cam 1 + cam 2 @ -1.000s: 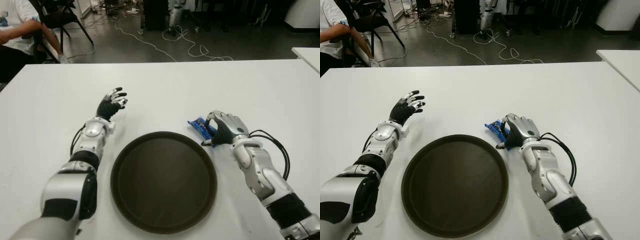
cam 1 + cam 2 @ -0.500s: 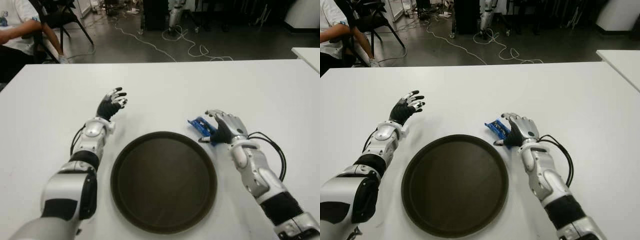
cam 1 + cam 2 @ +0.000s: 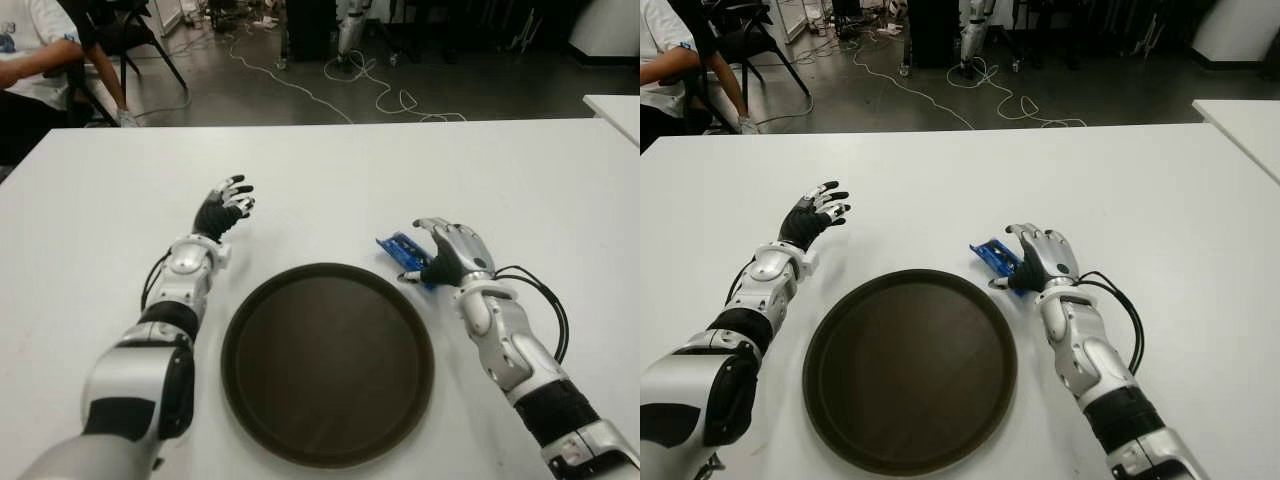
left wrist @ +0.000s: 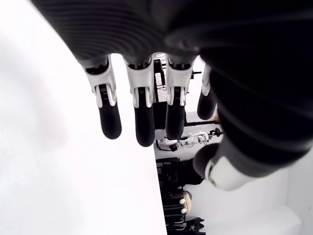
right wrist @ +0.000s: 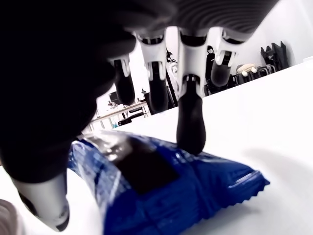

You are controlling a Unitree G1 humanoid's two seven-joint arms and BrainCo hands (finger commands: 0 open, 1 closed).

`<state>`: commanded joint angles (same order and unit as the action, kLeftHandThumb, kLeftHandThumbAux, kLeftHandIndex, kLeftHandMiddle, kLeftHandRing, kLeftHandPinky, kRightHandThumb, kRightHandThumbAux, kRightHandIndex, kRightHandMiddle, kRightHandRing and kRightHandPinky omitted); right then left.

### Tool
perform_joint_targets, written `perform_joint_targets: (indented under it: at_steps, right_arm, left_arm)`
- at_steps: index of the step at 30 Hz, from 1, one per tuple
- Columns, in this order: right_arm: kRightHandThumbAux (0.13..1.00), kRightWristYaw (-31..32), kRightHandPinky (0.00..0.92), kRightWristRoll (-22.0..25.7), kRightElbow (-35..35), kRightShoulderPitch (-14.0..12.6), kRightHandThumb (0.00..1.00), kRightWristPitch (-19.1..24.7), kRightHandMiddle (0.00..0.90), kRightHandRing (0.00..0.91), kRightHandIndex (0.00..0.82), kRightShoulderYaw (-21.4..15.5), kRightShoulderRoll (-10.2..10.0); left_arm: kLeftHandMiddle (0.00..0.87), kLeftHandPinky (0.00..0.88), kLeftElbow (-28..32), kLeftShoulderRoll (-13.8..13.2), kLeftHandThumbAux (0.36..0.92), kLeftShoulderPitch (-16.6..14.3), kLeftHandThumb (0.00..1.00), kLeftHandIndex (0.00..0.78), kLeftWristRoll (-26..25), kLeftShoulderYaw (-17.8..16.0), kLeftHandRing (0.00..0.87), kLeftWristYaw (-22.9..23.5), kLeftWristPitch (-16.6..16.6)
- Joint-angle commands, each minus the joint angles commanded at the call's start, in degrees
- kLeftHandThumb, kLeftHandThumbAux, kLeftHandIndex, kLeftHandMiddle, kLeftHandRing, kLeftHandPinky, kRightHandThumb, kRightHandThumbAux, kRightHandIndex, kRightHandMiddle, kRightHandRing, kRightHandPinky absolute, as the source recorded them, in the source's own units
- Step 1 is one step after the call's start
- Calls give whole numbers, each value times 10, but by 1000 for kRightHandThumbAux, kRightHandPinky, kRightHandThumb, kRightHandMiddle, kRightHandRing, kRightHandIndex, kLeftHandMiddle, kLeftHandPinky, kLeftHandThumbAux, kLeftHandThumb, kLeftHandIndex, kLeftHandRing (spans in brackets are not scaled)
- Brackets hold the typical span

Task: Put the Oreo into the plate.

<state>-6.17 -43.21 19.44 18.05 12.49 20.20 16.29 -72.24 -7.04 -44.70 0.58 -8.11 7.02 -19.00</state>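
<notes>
The Oreo point(image 3: 403, 250) is a small blue wrapped pack lying flat on the white tabletop point(image 3: 330, 180), just beyond the plate's right far rim. The plate point(image 3: 328, 362) is round, dark brown, empty, and sits near the front edge.

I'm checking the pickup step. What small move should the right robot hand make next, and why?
Probably curl the fingers closed around the blue Oreo pack. The right robot hand is over the pack with fingers spread and not gripping, and the pack lies on the table beside the empty plate. The left robot hand is idle, open, left of the plate.
</notes>
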Motion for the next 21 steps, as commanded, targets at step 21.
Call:
perform_joint_targets:
  at_steps: [21]
  right_arm:
    - [720,-37,109,22,75,18,0,-40,188,175,190,-3,-6]
  left_arm:
    - [209,216,-1,0,719,0,115,135,3,3,215,-1,-2]
